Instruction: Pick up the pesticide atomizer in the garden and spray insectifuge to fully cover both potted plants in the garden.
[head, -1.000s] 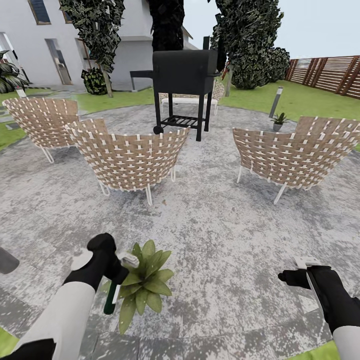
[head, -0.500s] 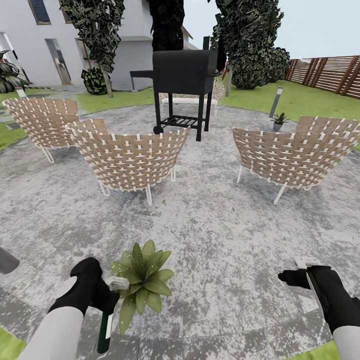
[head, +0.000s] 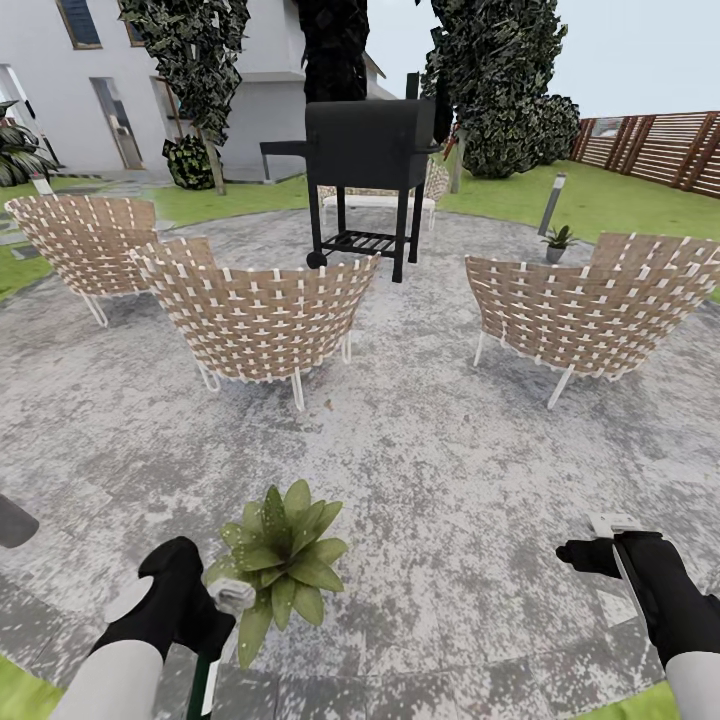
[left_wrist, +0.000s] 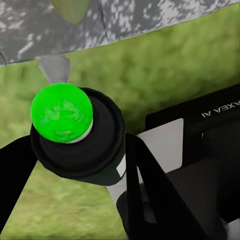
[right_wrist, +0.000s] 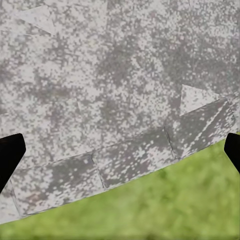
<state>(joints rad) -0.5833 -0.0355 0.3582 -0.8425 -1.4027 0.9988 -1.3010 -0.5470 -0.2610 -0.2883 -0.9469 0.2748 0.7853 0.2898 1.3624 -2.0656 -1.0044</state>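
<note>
At seven o'clock, the pesticide atomizer (head: 201, 688) is clamped by the left gripper (head: 215, 612) beside a potted plant (head: 285, 555); the right gripper (head: 598, 545) is spread wide.

Potted plant (head: 285, 553) on patio (head: 430, 470) before chairs (head: 262, 318), grill (head: 370, 150) behind them, fence (head: 660, 148) far right
</note>
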